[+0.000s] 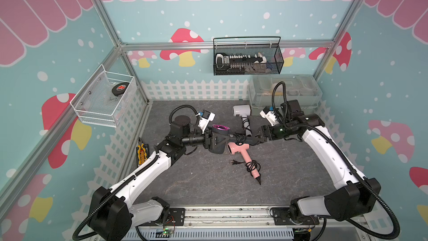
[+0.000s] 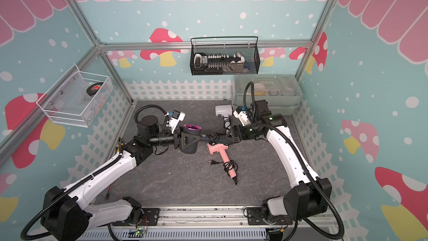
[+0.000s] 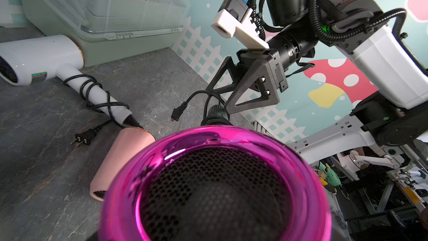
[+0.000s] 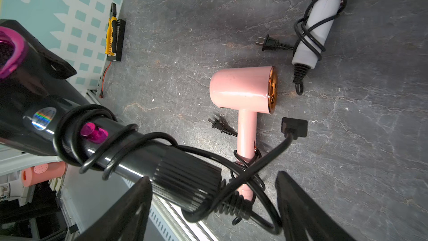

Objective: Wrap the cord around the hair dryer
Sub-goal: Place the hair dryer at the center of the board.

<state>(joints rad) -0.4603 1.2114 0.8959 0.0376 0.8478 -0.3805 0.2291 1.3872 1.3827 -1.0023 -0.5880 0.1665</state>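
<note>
A black hair dryer [image 1: 218, 143] [image 2: 188, 146] with a magenta ring [image 3: 215, 181] is held above the table, its handle [image 4: 129, 149] pointing right. My left gripper [image 1: 214, 140] is shut on its head; the jaws are hidden in the left wrist view. The black cord [image 4: 69, 135] [image 1: 239, 138] coils around the handle in several loops. Its loose end with the plug [image 4: 294, 127] [image 3: 177, 113] hangs free. My right gripper [image 4: 213, 209] [image 1: 258, 138] [image 3: 222, 103] stands open around the handle's ribbed end, a slack cord loop between its fingers.
A pink hair dryer [image 1: 238, 148] lies on the table just below the held one, and a white hair dryer [image 1: 240, 110] lies behind; both have wrapped cords. A clear storage box [image 1: 284, 93] stands at the back right. A yellow tool [image 1: 141, 154] lies by the left fence.
</note>
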